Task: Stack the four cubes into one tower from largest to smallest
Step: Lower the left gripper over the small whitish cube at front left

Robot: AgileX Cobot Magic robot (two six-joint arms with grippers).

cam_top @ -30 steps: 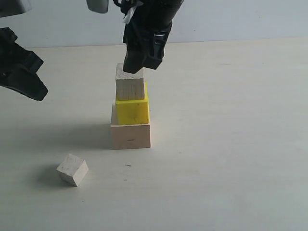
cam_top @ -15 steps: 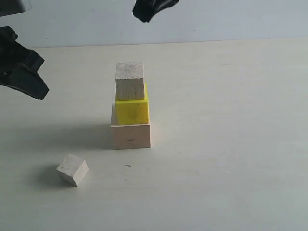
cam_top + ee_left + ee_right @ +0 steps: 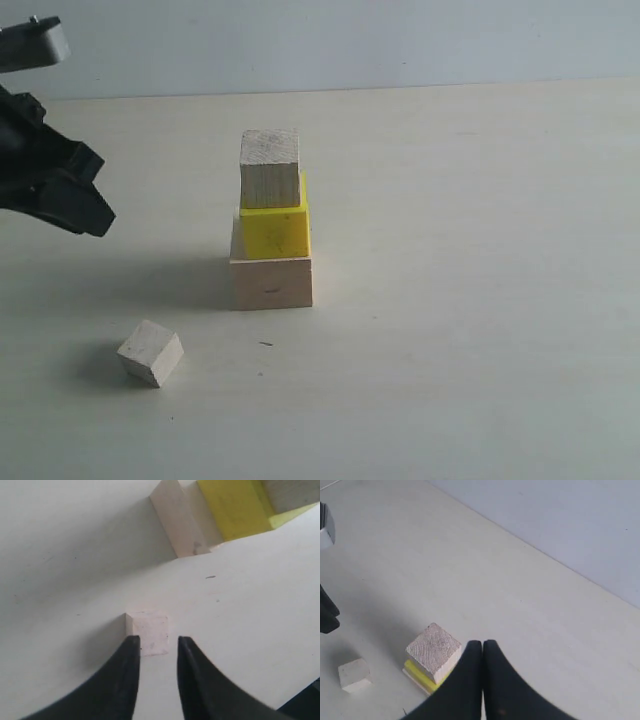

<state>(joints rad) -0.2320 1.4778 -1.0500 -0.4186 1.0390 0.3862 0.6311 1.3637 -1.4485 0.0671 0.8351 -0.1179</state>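
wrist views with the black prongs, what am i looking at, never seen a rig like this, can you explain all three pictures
This is a robot with two arms, each ending in a two-fingered gripper. The wide picture comes from a camera off the arms. The other two come from cameras on the wrists, and the black prongs are the gripper fingers.

On the table stands a stack of three: a large pale cube at the bottom, a yellow cube on it, and a tan cube on top. A small whitish cube lies alone on the table.

The left gripper is open and points toward that small cube without touching it. The right gripper is shut and empty, looking down on the stack. Nothing is held.
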